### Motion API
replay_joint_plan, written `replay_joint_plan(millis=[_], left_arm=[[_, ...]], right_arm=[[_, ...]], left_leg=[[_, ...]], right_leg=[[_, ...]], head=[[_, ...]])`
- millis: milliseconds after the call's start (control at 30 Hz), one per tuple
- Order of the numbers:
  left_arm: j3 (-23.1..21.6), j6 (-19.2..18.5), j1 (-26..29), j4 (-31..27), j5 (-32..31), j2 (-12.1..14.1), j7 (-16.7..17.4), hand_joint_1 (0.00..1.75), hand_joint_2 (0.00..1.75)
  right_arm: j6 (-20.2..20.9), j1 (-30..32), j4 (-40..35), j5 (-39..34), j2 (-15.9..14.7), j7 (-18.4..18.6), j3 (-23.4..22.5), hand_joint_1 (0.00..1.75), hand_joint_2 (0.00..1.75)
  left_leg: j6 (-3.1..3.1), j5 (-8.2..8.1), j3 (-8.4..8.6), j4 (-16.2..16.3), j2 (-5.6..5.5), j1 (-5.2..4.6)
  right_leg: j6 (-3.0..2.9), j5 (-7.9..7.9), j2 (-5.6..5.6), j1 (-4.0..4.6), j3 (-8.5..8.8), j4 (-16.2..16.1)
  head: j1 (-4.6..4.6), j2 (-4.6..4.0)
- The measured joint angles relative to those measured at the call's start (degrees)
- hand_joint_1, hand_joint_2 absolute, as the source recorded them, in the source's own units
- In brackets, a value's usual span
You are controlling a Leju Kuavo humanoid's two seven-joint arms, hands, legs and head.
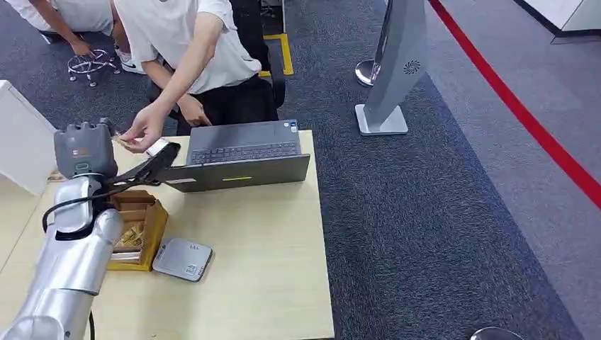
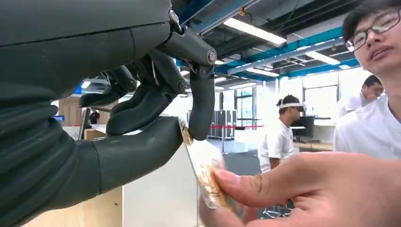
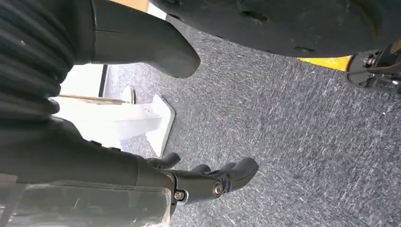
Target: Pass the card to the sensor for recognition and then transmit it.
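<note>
My left hand (image 1: 150,167) reaches out over the table's far left, beside the laptop. It pinches one end of a pale, gold-printed card (image 2: 197,163) between thumb and a finger (image 2: 202,106). A person's hand (image 2: 307,189) grips the card's other end; in the head view that hand (image 1: 144,129) meets mine at the card (image 1: 157,147). The sensor (image 1: 183,258), a flat grey box, lies on the table nearer to me, to the right of my forearm. My right hand (image 3: 208,182) hangs over the dark carpet, fingers apart and holding nothing.
An open grey laptop (image 1: 241,154) stands at the far edge of the light wooden table (image 1: 269,283). A yellow box (image 1: 139,228) holding several cards sits left of the sensor. The seated person (image 1: 205,49) is behind the table. A silver stand (image 1: 393,78) rises on the carpet to the right.
</note>
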Motion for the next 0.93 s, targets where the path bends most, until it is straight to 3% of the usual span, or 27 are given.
replay_joint_plan(millis=[67, 100, 400, 600, 767, 933], left_arm=[[0.0, 0.04, -0.35, 1.24, -0.17, -0.26, 0.0, 1.75, 1.75], [0.0, 0.24, -0.48, 1.84, -0.2, -0.44, -0.02, 0.0, 1.75], [0.0, 1.81, 0.01, 5.86, -0.59, -2.62, -1.75, 0.0, 1.75], [0.0, 2.51, 4.57, 0.57, 0.41, -3.23, -2.99, 0.0, 1.75], [0.0, 5.95, 10.88, -8.99, 1.33, -2.93, -4.79, 0.0, 1.75], [-0.22, 12.84, 21.25, -24.45, 0.76, -1.6, -6.86, 0.0, 1.75]], right_arm=[[0.02, -0.01, 0.0, 0.02, 0.0, 0.15, 0.0, 0.0, 1.75], [0.02, -0.02, 0.0, 0.0, 0.0, 0.24, 0.0, 0.0, 1.75], [-0.09, -0.04, 0.0, -0.04, -0.02, 1.11, -0.02, 0.0, 1.75], [-0.63, -0.03, 0.0, -0.09, 0.0, 1.66, -0.26, 0.0, 1.75], [-1.55, 0.06, 0.0, -0.33, 0.0, 1.97, -0.74, 0.0, 1.75], [-2.69, 0.22, 0.0, -1.14, 0.04, 2.64, -1.81, 0.0, 1.75]], left_leg=[[0.0, 0.0, 0.0, 0.0, 0.01, 0.0], [0.0, 0.0, 0.0, 0.0, 0.02, 0.0], [0.0, 0.0, -0.01, 0.0, 0.01, 0.0], [0.0, 0.0, -0.01, 0.0, 0.0, -0.01], [0.0, -0.02, -0.02, -0.01, 0.03, 0.0], [0.0, -0.1, -0.04, -0.02, 0.05, 0.0]], right_leg=[[0.0, 0.0, 0.01, 0.0, -0.01, 0.0], [0.0, 0.0, 0.02, 0.0, -0.01, 0.0], [0.0, 0.0, 0.01, 0.0, 0.01, 0.0], [0.0, 0.0, -0.01, 0.0, 0.01, 0.0], [0.0, -0.02, 0.02, 0.0, 0.0, 0.0], [0.0, -0.09, 0.02, 0.0, -0.03, -0.01]], head=[[0.0, 0.0], [0.0, 0.0], [-0.02, 0.0], [-0.02, 0.0], [-0.02, 0.0], [0.0, 0.0]])
